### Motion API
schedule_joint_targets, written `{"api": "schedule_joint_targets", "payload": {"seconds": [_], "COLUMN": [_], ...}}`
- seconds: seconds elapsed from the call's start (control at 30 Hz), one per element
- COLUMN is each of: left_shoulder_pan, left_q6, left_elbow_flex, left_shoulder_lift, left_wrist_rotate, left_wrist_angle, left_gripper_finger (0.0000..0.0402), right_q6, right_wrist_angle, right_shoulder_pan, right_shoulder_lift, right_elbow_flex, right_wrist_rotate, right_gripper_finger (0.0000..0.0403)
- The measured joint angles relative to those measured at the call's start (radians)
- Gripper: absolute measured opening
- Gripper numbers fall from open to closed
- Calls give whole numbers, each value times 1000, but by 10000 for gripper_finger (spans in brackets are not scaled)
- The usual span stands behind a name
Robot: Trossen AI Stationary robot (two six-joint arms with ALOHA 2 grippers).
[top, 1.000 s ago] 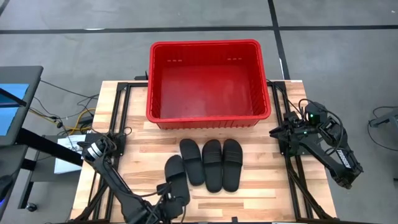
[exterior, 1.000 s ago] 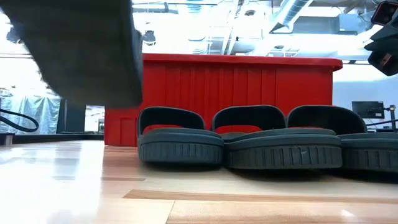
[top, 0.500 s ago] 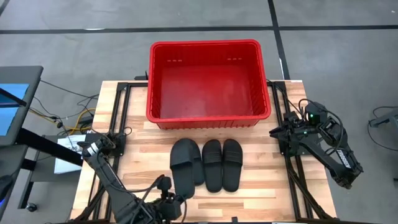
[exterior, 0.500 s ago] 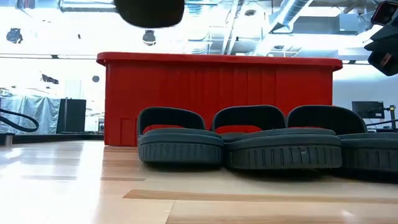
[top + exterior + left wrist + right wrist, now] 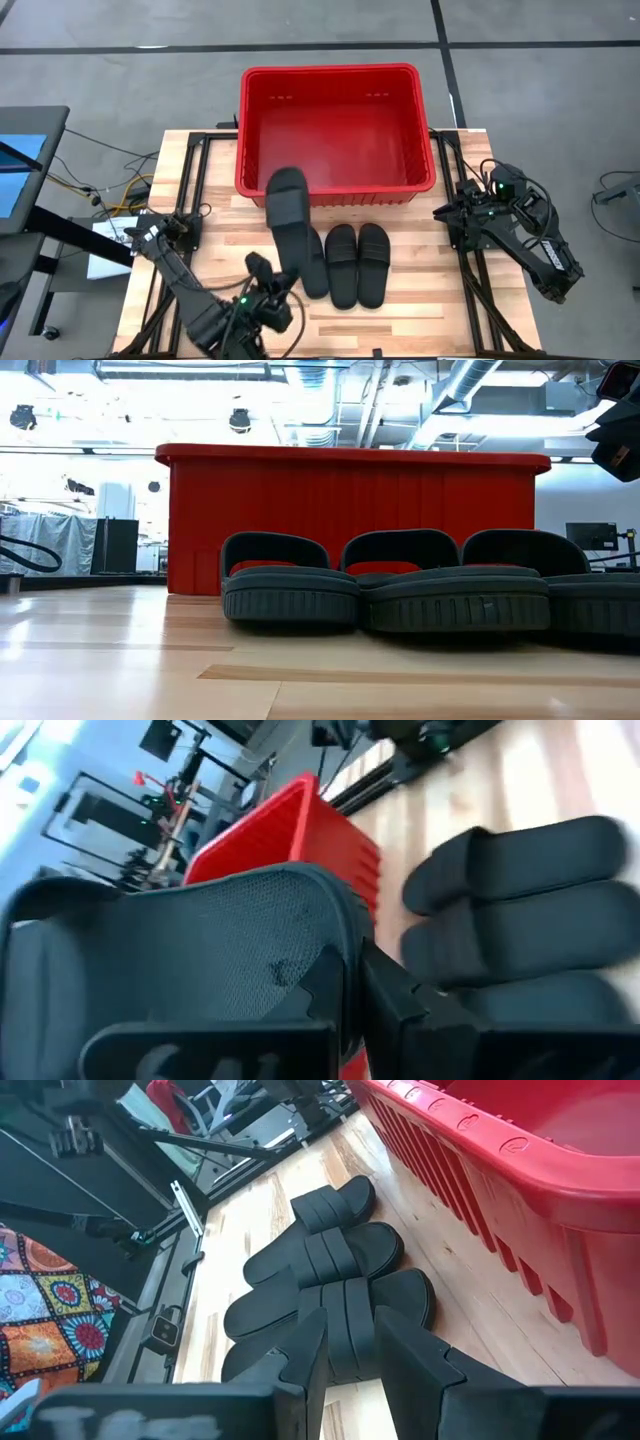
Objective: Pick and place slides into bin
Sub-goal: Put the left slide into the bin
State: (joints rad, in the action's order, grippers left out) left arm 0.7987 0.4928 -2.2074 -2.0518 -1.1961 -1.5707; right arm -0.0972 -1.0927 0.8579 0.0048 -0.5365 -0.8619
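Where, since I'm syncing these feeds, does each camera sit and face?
High: overhead, looking down on table, left arm, right arm.
Low: tabletop level, facing three slides and the bin; right arm at corner.
Left wrist: on left arm, past jaws shut on lifted slide, toward bin.
Right wrist: on right arm, past open jaws, toward slides.
Shared: bin in all.

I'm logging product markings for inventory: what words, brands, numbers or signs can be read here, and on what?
No text is readable.
Bin: no label visible.
Slides: no brand or size visible.
Left wrist view: pale marks along the bottom edge, too blurred and cropped to read.
Right wrist view: the same, unreadable.
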Motion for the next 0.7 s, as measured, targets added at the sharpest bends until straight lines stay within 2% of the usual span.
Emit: {"api": "schedule_joint_targets", "payload": {"seconds": [0.4,0.7], "left_shoulder_pan": [-205,-404], "left_q6": [-297,-499], "left_elbow_flex": [1,1], "left_shoulder_lift": [147,248], "left_wrist_rotate": [98,297], "left_wrist_angle": [-1,-1], "left_gripper_finger": [0,0], "right_q6": [0,0], "right_wrist_angle": [0,0], "right_shoulder_pan": [0,0], "right_shoulder_lift": [0,0], "right_elbow_flex": [0,0], "right_wrist_rotate": [0,0], "right_gripper_finger": [77,77]}}
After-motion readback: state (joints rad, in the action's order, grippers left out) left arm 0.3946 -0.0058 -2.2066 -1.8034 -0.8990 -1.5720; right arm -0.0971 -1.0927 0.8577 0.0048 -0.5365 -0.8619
